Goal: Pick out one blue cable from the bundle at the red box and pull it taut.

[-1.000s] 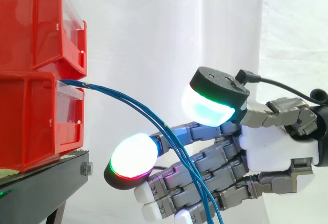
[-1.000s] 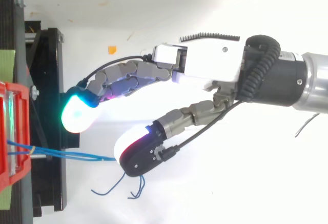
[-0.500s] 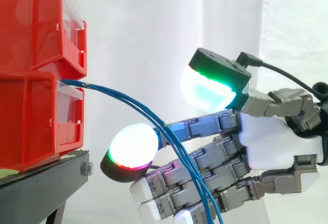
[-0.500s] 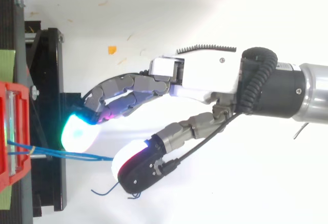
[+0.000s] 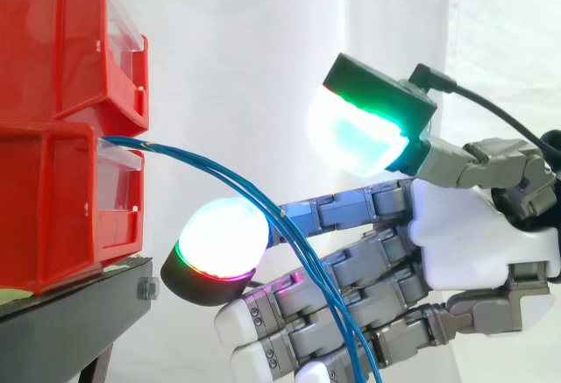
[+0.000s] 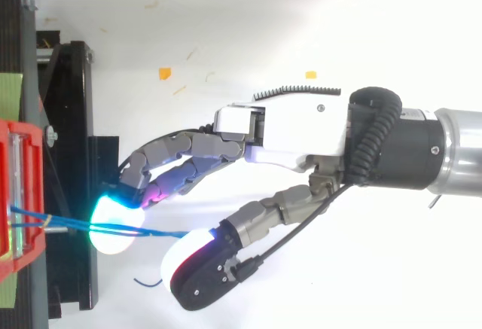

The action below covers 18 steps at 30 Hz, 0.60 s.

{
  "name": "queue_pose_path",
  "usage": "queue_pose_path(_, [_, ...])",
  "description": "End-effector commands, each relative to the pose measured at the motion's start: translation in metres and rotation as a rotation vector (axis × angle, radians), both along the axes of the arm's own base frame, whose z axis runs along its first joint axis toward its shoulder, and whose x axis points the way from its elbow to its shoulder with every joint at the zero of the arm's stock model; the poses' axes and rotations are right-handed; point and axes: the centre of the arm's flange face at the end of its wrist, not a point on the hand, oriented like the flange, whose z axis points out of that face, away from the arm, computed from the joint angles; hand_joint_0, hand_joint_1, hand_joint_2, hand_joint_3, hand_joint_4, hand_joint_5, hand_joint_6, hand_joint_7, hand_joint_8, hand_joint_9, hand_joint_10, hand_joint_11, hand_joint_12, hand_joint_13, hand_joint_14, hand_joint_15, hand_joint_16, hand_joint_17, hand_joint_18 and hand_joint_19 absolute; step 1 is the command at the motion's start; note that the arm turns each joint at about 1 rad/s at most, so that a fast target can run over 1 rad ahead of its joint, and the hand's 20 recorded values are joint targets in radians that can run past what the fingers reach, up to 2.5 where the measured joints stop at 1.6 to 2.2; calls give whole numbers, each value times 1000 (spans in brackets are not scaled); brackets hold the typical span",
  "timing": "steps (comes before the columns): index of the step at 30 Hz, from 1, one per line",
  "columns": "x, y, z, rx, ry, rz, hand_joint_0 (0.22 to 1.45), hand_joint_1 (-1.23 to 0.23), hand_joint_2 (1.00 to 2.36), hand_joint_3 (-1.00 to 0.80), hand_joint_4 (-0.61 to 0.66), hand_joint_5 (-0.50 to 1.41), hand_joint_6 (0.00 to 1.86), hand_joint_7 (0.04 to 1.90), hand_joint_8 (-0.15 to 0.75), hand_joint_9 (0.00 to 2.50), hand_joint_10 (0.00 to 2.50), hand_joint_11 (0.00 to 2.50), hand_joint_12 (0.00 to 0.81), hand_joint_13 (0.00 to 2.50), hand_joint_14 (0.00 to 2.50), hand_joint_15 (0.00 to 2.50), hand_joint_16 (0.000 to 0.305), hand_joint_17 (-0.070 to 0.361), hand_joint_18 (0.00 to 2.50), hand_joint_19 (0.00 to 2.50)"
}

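Thin blue cables (image 5: 219, 170) leave the front lip of the lower of the stacked red plastic bins (image 5: 61, 164) on the black stand (image 5: 70, 313) and sag rightward across the fingers of the hand (image 5: 460, 234). The hand is spread, thumb apart from the fingers, gripping nothing. Open air lies between the bins' front edge and the nearest glowing fingertip (image 5: 215, 247), and above the hand before the white curtain (image 5: 245, 32). Since a second ago the hand has shifted sideways toward the cables: from above, one fingertip (image 6: 111, 231) now overlaps them.

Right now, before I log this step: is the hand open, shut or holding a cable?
Hand: open; the blue cables run past its fingers, not gripped.
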Motion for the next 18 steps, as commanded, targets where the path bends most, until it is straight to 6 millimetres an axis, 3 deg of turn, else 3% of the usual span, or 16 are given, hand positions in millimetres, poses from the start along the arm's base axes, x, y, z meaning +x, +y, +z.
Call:
queue_pose_path(1, [1,2,-3,9,2,7,544,-650,1007,-418,205,-165,503,897,232,615,4,86,332,570,5,133,42,94,492,456])
queue_pose_path(8, [1,2,-3,23,4,22,564,-628,1013,-350,177,-157,503,964,232,628,5,110,330,588,7,165,41,92,502,476])
queue_pose_path(18, [3,-2,4,29,-6,25,534,-603,1005,-430,186,-156,503,961,243,648,5,118,341,617,7,181,43,96,524,488])
